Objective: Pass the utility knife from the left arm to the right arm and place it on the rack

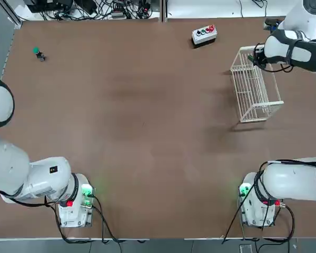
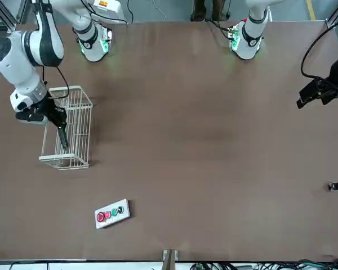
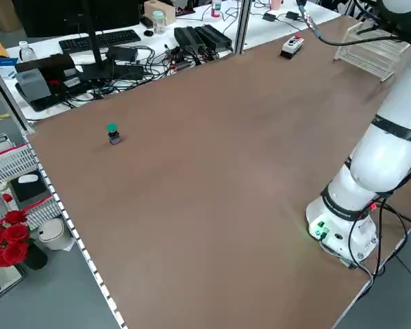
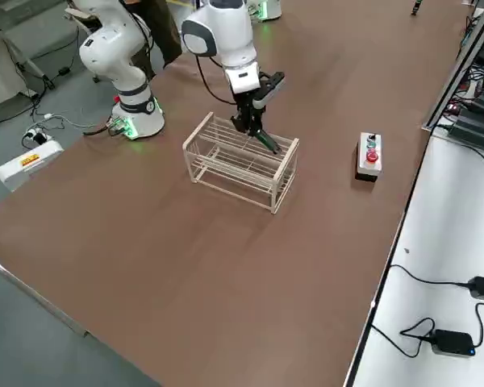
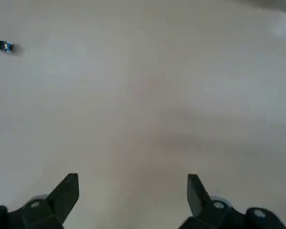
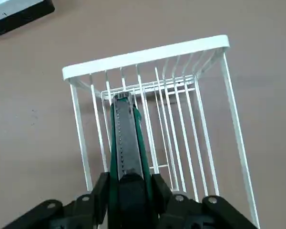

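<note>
Here we are at the wire rack (image 6: 148, 56), standing on the brown worktop (image 1: 137, 132), and the right arm (image 4: 230, 36) is reaching in above it! Its end effector (image 6: 130, 179) is closed firmly on the utility knife (image 6: 125, 138), the two black fingers pressed against the sides of the green-and-black handle. The knife slants downward over the rack, its far end lying across the thin white bars in the right wrist view; whether it touches any of them, I can't tell from here.

Over to the left arm (image 1: 47, 176), well off to the robot's left of the rack. Its end effector (image 5: 133, 176) hangs above the worktop with the fingers spread wide and nothing at all between them, so the knife is entirely in the right arm's hands.

Around the rack, then: the small button box (image 1: 204, 35) sits near it, toward the far left as the robot sees things, red and green buttons facing up. Much farther to the left of the rack, well apart from it, there's the little green-topped knob (image 1: 39, 54) lying on the worktop. And past the robot's side of the rack, behind the worktop's edge, a person's legs (image 2: 217, 8) show between the two arm bases.
</note>
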Robot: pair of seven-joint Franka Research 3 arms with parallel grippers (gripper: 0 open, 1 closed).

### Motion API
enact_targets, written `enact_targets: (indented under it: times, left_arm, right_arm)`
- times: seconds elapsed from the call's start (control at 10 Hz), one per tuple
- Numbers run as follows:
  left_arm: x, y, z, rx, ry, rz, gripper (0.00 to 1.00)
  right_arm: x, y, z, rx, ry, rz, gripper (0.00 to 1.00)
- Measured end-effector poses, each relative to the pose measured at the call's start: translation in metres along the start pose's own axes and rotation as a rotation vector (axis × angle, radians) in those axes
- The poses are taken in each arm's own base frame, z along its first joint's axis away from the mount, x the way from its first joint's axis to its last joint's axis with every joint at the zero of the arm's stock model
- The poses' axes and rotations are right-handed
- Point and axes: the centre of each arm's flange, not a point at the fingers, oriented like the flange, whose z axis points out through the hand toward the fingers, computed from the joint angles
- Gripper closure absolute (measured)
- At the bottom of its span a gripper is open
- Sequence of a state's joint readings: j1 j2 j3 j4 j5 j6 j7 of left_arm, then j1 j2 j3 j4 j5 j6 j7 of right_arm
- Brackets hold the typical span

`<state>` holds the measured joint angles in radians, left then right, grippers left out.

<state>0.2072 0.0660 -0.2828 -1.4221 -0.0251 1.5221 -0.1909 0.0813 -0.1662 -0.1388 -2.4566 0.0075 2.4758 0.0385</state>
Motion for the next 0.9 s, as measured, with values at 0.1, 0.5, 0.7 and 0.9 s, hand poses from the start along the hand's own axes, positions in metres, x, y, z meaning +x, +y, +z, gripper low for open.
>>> enact_targets:
  times: [0.1, 0.5, 0.7, 0.9]
  left_arm:
    - [0.000, -0.001, 0.000, 0.012, 0.002, 0.010, 0.00]
    - [0.000, -0.002, 0.000, 0.017, 0.004, 0.012, 0.00]
    - [0.001, -0.007, 0.000, 0.018, 0.004, 0.003, 0.00]
    - [0.001, -0.006, -0.001, 0.017, 0.005, 0.006, 0.00]
  right_arm:
    - [0.000, 0.000, 0.000, 0.000, -0.001, -0.008, 0.58]
    - [-0.007, 0.011, 0.015, -0.003, -0.035, -0.035, 0.58]
    - [-0.011, 0.010, 0.027, -0.005, -0.062, -0.045, 0.58]
    - [-0.013, 0.011, 0.038, -0.008, -0.083, -0.043, 0.59]
